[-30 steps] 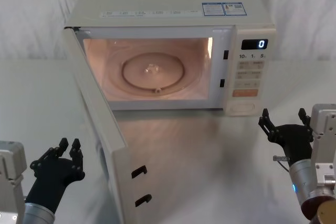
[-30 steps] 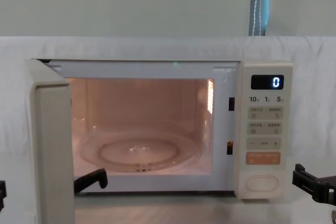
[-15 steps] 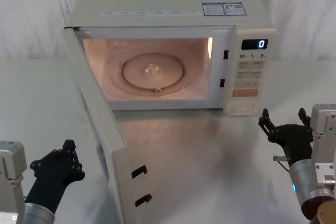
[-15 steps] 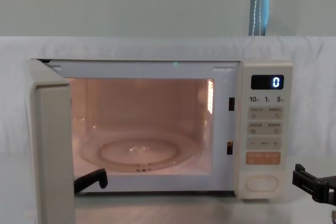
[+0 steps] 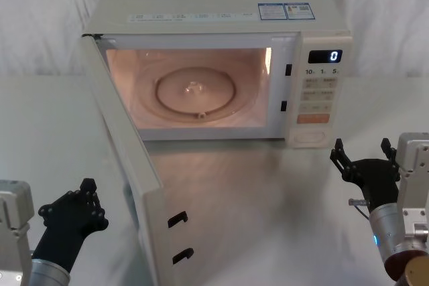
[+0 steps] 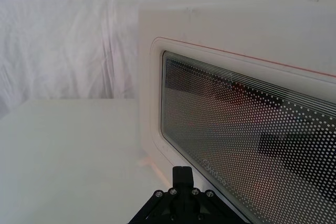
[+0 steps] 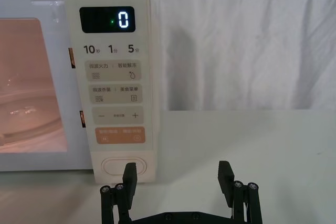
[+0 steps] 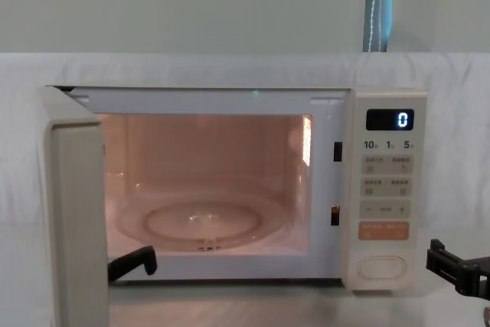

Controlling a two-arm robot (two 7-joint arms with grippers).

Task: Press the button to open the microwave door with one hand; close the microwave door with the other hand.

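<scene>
The microwave door [image 5: 127, 165] is standing wide open, swung out toward the front edge of the surface [image 5: 268, 192] on its hinge at the oven's left side, so the opening half of the task looks done and the closing half is what remains. The left gripper [image 5: 86, 195] is hovering near the front left corner of the surface, its fingers drawn together, and it is lying just to the outer, windowed side of the door; in the left wrist view that window is slanting away right ahead of it. The door's long edge is running from hinge toward the robot, so a push from the left toward the oven would be swinging it shut. The right gripper [image 5: 362, 155], fingers spread apart, is idling near the front right, off to the right of the button [image 7: 122, 165].
</scene>
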